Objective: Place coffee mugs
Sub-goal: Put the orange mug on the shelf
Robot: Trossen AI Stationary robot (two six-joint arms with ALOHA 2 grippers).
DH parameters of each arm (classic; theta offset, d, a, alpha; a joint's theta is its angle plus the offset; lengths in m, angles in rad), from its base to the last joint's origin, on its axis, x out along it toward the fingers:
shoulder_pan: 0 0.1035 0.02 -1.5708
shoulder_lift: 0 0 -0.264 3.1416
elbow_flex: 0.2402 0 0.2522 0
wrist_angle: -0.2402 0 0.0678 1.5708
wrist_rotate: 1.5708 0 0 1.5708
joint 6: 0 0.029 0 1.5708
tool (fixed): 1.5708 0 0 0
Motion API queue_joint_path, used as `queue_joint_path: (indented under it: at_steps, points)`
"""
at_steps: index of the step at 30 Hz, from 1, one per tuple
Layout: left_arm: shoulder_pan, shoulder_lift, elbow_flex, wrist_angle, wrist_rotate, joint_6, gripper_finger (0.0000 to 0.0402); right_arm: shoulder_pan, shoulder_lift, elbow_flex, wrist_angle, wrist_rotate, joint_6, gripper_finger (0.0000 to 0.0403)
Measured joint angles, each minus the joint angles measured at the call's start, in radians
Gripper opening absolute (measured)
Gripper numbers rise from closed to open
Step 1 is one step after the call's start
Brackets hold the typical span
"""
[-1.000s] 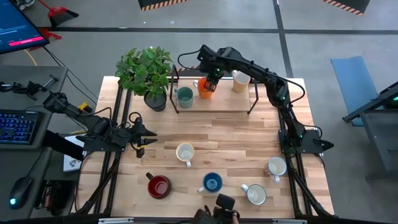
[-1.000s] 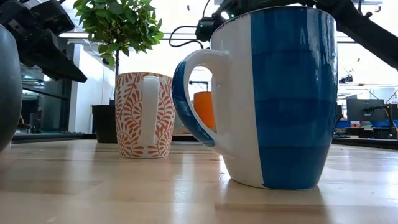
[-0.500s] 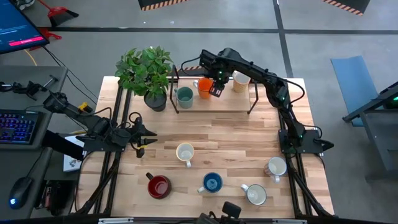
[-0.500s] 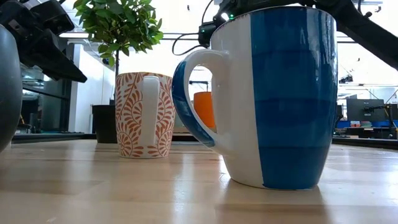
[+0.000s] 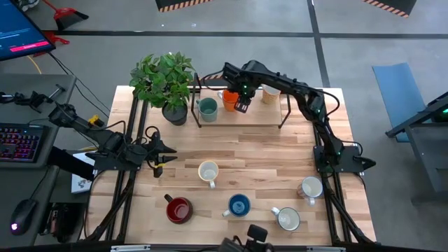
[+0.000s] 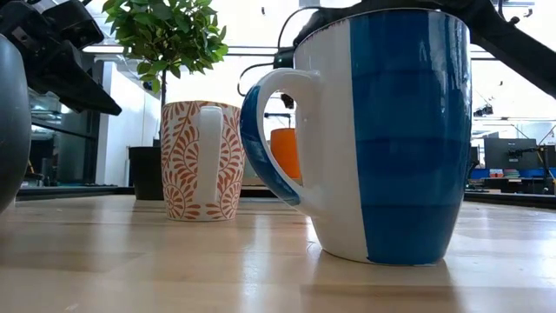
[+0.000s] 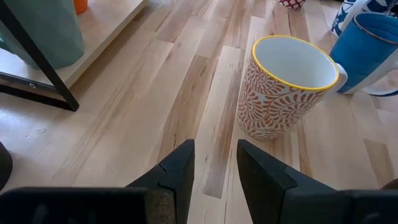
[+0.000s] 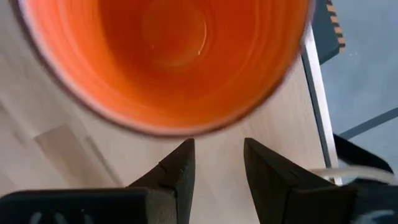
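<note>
Right gripper (image 5: 243,105) — parted, empty — beside orange mug (image 5: 229,99).

Setting: a robotics laboratory or workshop. Indicators: a light wooden plank tabletop (image 5: 259,150) on a black metal frame, standing on a grey concrete floor (image 5: 105,56) marked with dark lines; a lit blue-keyed computer keyboard (image 5: 21,143) beside it; desks with monitors (image 6: 508,156) in the background room.
</note>
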Motion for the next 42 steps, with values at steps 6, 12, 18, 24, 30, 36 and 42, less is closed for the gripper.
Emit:
queue_joint_path:
  at_steps: [6,12,18,24,30,36,42]
  points:
    - [0.0,0.0,0.0,0.0,0.0,0.0,0.011,0.0,0.0,-0.033,0.099,-0.001,-0.023,0.0114]
    - [0.0,0.0,0.0,0.0,0.0,0.0,0.011,0.003,0.0,-0.033,0.154,-0.004,-0.047,0.0114]
    - [0.0,0.0,0.0,0.0,0.0,0.0,0.011,0.004,0.0,-0.033,0.213,-0.074,-0.061,0.0114]
    - [0.0,0.0,0.0,0.0,0.0,-0.001,0.011,0.004,0.0,-0.033,0.28,-0.098,-0.067,0.0114]
    - [0.0,0.0,0.0,0.0,0.0,-0.001,0.011,0.004,0.0,-0.033,0.255,-0.1,-0.07,0.0114]
    - [0.0,0.0,0.0,0.0,0.0,-0.001,0.011,0.005,0.0,-0.033,0.216,0.0,-0.055,0.0114]
    - [0.0,0.0,0.0,0.0,0.0,-0.002,0.011,0.004,0.0,-0.032,0.291,0.002,-0.045,0.0114]
